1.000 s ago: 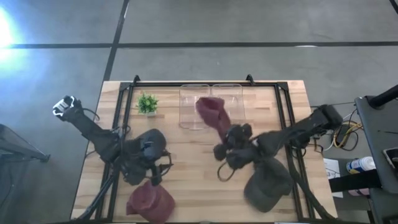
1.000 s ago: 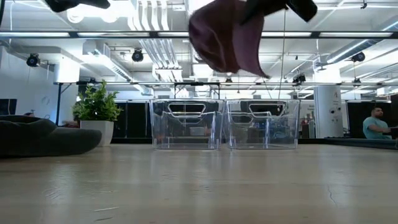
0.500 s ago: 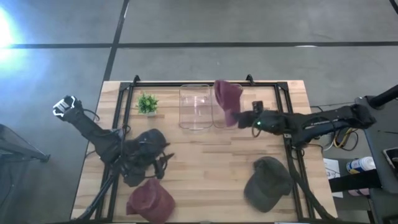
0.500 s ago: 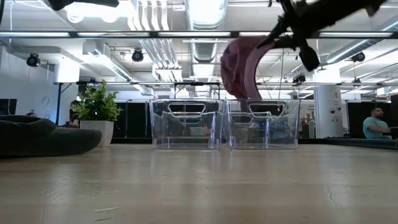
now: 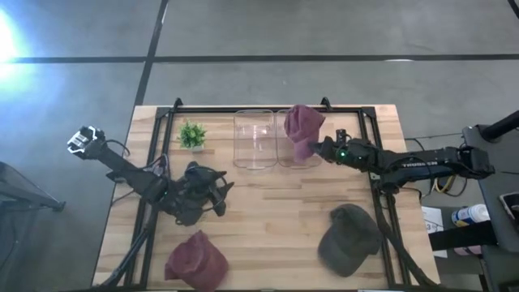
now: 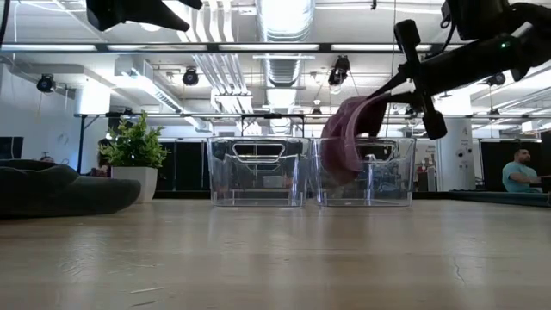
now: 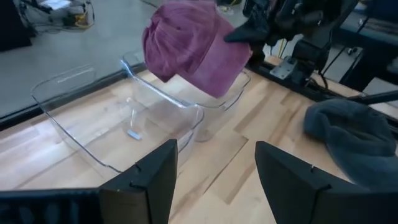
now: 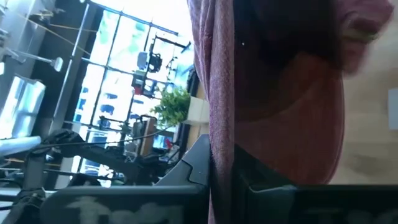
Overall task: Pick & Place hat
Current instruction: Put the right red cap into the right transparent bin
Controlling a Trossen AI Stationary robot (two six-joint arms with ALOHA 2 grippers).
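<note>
Counting two maroon hats — one (image 5: 302,128) in right gripper (image 5: 319,148) jaws — left gripper (image 5: 217,195) half open.

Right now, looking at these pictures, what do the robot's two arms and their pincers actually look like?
Both arms are slim, dark, jointed rods. The left arm has a whitish part at its outer end. The left gripper has two broad, dark, angular fingers. The right gripper is dark too, with a small green light just behind it.

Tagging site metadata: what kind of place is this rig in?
Likely an indoor robotics lab or open workshop: exposed ceiling ducts, a concrete floor under the wooden table, and a person at the far side.
</note>
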